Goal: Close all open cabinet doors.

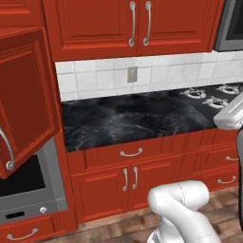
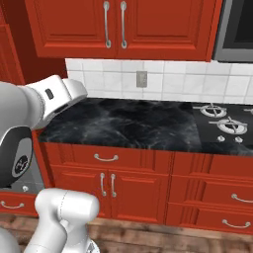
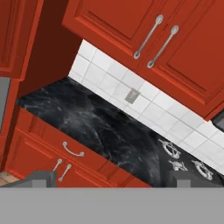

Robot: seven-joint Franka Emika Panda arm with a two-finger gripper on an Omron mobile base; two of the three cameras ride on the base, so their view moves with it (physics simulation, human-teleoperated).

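One red cabinet door (image 1: 23, 99) stands open at the left of the left base view, swung out toward the camera, its curved silver handle (image 1: 7, 149) near the lower edge. The pair of upper doors (image 1: 137, 21) above the counter is shut, and so is the lower pair (image 1: 128, 182) under it. The same shut upper doors (image 3: 131, 30) fill the top of the hand view. My gripper (image 3: 111, 179) is open with nothing between its fingertips (image 3: 43, 177). It points at the counter and backsplash, well away from any door.
A black marble counter (image 1: 133, 118) runs under the tiled wall, with a gas hob (image 1: 213, 97) at its right end. A grey oven (image 1: 23, 190) sits below the open door. Red drawers (image 2: 212, 190) are stacked under the hob.
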